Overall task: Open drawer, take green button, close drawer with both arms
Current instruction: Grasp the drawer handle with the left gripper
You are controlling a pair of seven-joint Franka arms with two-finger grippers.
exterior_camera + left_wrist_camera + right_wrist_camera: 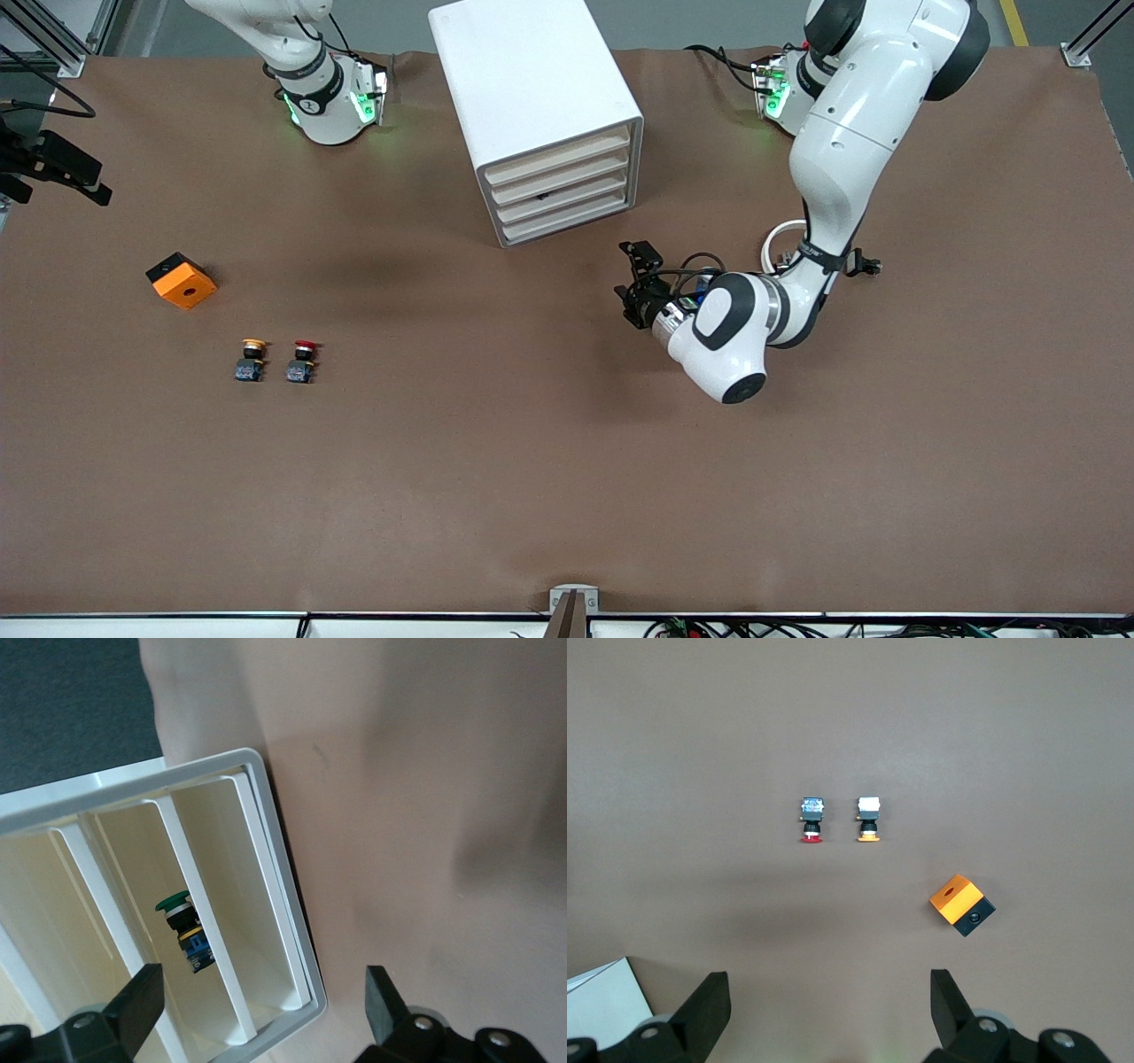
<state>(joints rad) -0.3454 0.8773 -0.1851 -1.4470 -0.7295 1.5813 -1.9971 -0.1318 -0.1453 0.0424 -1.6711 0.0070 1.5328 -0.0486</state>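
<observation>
Orange box (pixel 182 280), then yellow button (pixel 252 359) and red button (pixel 302 360) side by side, toward the right arm's end. Right gripper (pixel 829 1010) up high over them, fingers spread, empty. White cabinet (pixel 536 115), 4 drawers closed. Green button (pixel 186 930) inside 1 drawer (pixel 213 930), seen between the left gripper's (pixel 634 282) spread fingers; that gripper sits just before the cabinet front, empty.

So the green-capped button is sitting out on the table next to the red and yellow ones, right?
Not quite. The green-capped button is inside the white cabinet, as the left wrist view shows. Only the red-capped button and the yellow-capped button sit out on the table, side by side.
</observation>
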